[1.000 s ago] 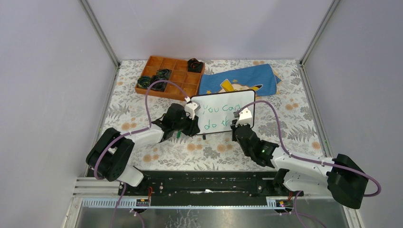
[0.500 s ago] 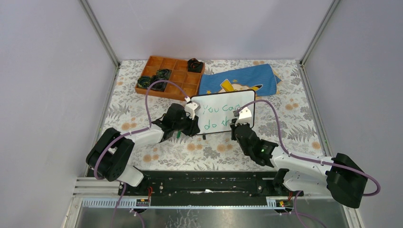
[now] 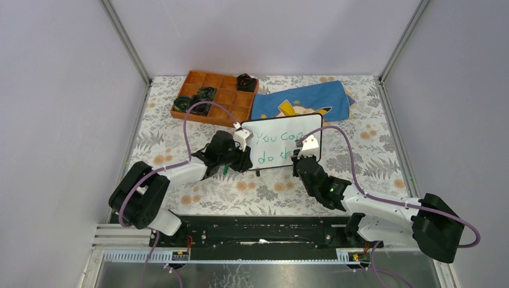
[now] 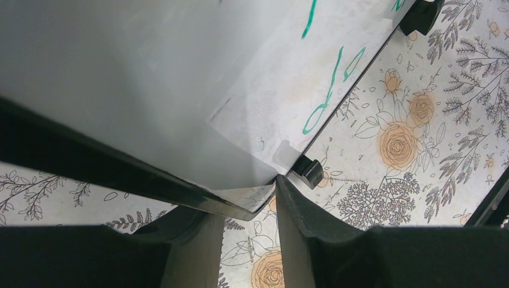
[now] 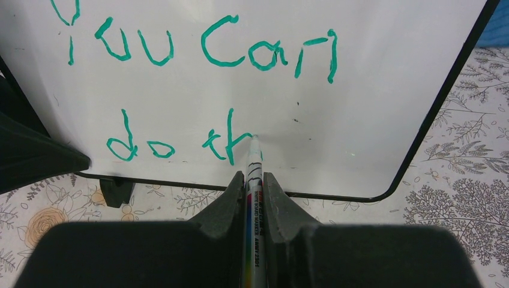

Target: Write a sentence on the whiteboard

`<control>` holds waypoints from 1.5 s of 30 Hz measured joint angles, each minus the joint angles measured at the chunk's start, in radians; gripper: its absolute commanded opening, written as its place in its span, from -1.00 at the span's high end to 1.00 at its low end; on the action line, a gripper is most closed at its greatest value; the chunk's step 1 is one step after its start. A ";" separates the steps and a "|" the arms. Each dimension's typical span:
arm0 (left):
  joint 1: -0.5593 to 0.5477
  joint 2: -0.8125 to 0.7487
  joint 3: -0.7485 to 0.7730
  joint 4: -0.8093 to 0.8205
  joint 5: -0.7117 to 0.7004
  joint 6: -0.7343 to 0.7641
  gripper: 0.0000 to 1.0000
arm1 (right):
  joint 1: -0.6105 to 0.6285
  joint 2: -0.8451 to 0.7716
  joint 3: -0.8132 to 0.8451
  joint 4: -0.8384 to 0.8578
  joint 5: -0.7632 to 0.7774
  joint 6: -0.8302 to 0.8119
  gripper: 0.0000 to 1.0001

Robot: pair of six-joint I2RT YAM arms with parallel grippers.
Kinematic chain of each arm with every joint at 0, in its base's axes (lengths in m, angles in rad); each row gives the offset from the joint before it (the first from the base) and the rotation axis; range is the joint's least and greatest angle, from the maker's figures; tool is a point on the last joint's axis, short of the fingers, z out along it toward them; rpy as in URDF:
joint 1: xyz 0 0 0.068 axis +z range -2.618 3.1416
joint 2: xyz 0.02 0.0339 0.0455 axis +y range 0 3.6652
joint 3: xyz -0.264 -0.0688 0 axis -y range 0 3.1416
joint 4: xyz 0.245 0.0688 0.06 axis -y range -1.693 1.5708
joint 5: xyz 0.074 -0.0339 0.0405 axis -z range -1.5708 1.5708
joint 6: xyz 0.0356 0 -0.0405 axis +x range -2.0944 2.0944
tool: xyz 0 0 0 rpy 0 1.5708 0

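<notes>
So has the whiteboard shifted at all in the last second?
No. In the top view the whiteboard sits where it did, its far edge lined up the same against the blue cloth behind it.

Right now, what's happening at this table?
The right gripper holds a marker with its tip on the whiteboard, partway through the sentence. The green writing reads "You can do th", and the tip sits at the end of the h. The left gripper clamps the board's lower left corner, steadying it.
</notes>
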 measured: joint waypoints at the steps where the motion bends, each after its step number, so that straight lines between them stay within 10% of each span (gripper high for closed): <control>1: 0.000 0.000 0.000 0.000 0.000 0.000 0.19 | 0.000 0.000 0.000 0.000 0.000 0.000 1.00; 45: -0.005 0.000 0.000 0.000 -0.007 0.000 0.19 | -0.002 -0.262 -0.135 0.070 -0.049 0.005 1.00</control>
